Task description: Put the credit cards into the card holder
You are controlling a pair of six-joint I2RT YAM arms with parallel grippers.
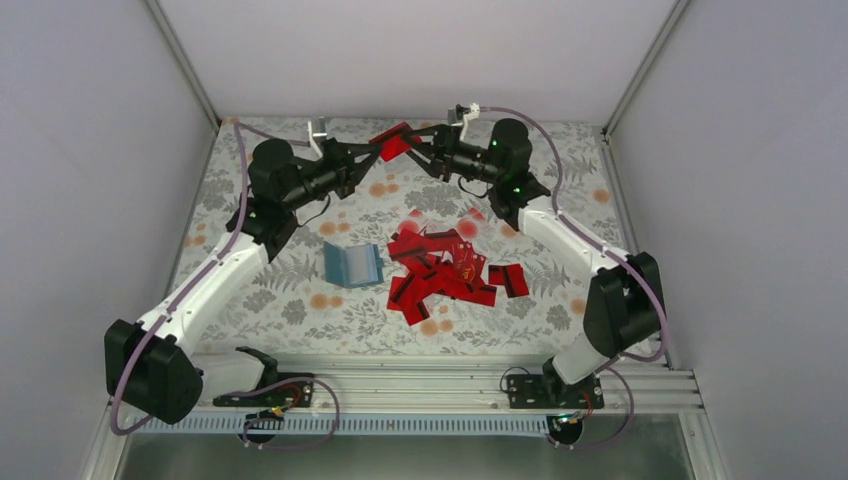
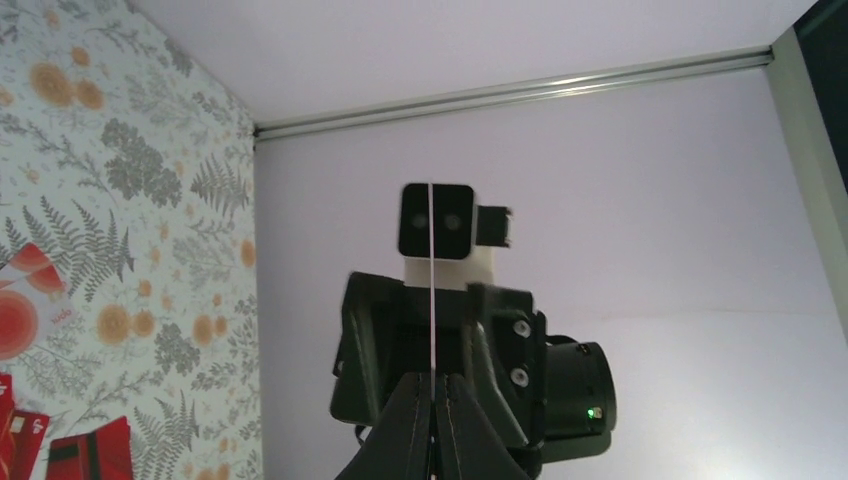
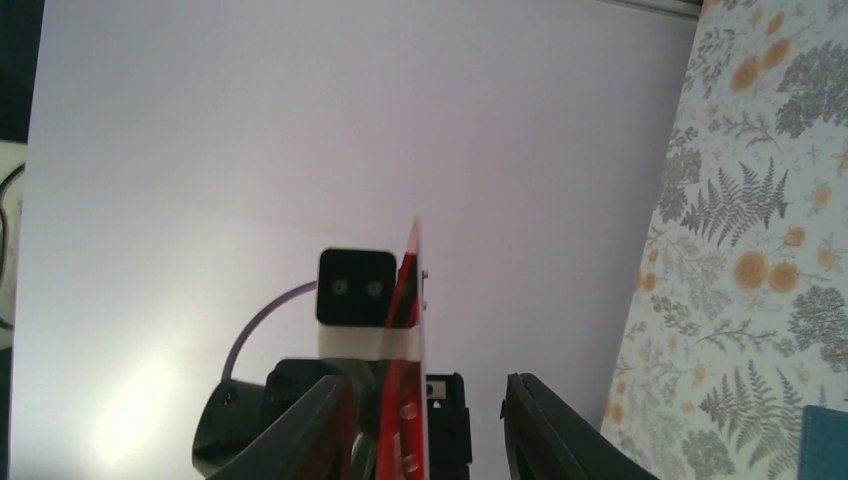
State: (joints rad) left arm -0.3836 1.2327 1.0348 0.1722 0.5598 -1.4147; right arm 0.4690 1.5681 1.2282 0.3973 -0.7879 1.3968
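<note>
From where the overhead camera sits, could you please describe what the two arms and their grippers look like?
The left arm and right arm each have white links, black joint housings and a purple cable looped alongside. The left gripper and right gripper are black, with two tapered fingers and a white camera bracket behind. Green lights glow on the right arm.

Just a corner of card holder (image 3: 826,445)

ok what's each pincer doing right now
left pincer: shut on a credit card
right pincer: open, jaws either side of that same card, not clamped yet
</note>
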